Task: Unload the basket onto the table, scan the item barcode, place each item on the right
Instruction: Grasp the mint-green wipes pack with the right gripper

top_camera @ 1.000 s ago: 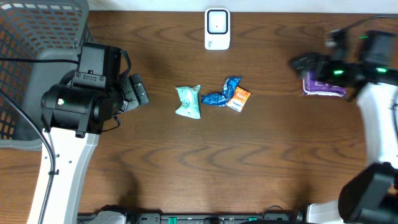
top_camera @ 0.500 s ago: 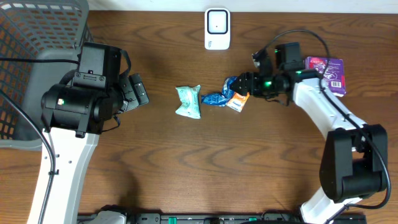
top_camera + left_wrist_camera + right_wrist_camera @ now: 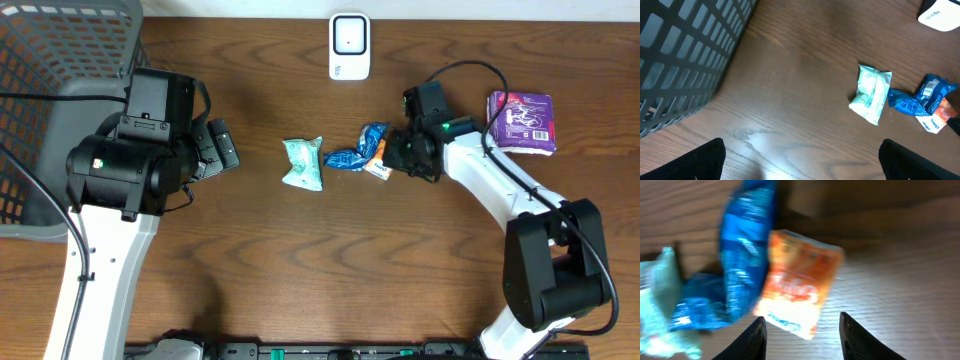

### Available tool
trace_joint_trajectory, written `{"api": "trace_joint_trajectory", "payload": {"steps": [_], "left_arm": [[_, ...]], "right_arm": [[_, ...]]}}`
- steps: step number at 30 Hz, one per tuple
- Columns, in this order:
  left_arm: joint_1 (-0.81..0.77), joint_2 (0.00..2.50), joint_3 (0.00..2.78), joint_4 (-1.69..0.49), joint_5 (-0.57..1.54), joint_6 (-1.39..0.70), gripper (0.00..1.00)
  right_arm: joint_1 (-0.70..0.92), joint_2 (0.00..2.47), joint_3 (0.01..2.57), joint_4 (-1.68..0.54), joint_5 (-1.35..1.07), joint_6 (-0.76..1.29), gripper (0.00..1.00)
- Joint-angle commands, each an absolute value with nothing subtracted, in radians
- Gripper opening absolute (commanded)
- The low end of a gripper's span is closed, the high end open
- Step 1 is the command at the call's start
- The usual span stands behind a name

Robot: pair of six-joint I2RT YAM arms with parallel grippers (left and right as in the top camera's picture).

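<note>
- Approach: the right tool [image 3: 398, 153], a second ago over the purple pack [image 3: 521, 122] at the right of the surface [image 3: 300, 260], has swung in to the orange packet [image 3: 799, 292] at mid-surface. Its fingers [image 3: 756, 336] have narrowed but stand apart on either side of the packet's near end, not visibly touching it.
- The pick appears to be starting; the pass at the white scanner [image 3: 349, 46] by the far edge is not yet made.
- A blue packet [image 3: 352, 152] touches the orange one, with a teal packet [image 3: 303, 163] just beside it.
- Bare wood between the packets and the scanner leaves an open path.
- The left tool [image 3: 222, 148] hangs wide open and empty by the basket [image 3: 40, 90], well apart.
</note>
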State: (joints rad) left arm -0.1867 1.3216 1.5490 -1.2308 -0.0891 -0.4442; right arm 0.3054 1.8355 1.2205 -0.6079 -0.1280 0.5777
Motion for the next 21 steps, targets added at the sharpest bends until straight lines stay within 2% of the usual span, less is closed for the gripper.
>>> {"api": "trace_joint_trajectory", "payload": {"steps": [1, 10, 17, 19, 21], "left_arm": [[-0.184, 1.314, 1.555, -1.234, -0.106, -0.438, 0.98], [-0.184, 1.314, 1.555, -1.234, -0.106, -0.438, 0.98], [-0.184, 1.314, 1.555, -1.234, -0.106, -0.438, 0.98], [-0.184, 1.314, 1.555, -1.234, -0.106, -0.438, 0.98], [-0.184, 1.314, 1.555, -1.234, -0.106, -0.438, 0.98]], "right_arm": [[0.313, 1.837, 1.18, -0.595, -0.065, 0.617, 0.42], [0.311, 1.837, 1.119, -0.536, -0.069, 0.611, 0.4], [0.311, 1.836, 1.194, -0.593, -0.099, 0.578, 0.28], [0.317, 1.836, 1.231, -0.631, -0.099, 0.578, 0.29], [0.324, 1.836, 1.271, -0.667, -0.099, 0.578, 0.35]]}}
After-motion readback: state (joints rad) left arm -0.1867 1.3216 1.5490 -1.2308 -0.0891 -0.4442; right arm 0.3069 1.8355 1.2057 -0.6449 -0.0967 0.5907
